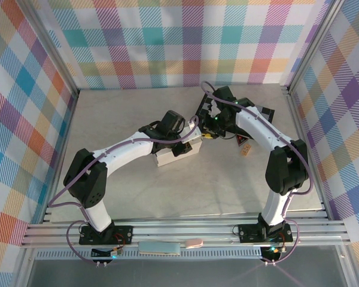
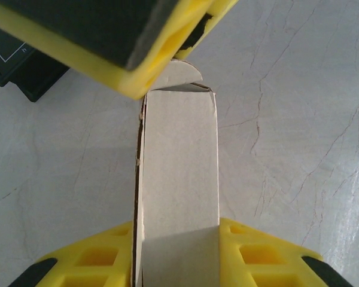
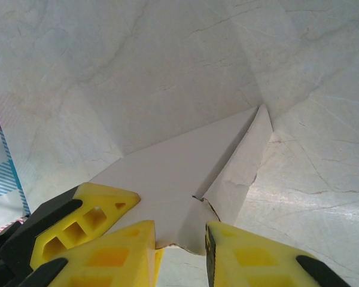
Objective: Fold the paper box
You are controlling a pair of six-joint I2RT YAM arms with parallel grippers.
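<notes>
The paper box (image 2: 178, 179) runs off the left wrist view's bottom edge.

Pale marble-look tabletop (image 1: 125, 107) with loud plaid fabric walls (image 1: 179, 42) on three sides of it. There's a black board (image 1: 262, 111) lying toward the back right, plus some small pink thing (image 1: 193, 242) sitting on the aluminium front rail (image 1: 60, 230).
</notes>
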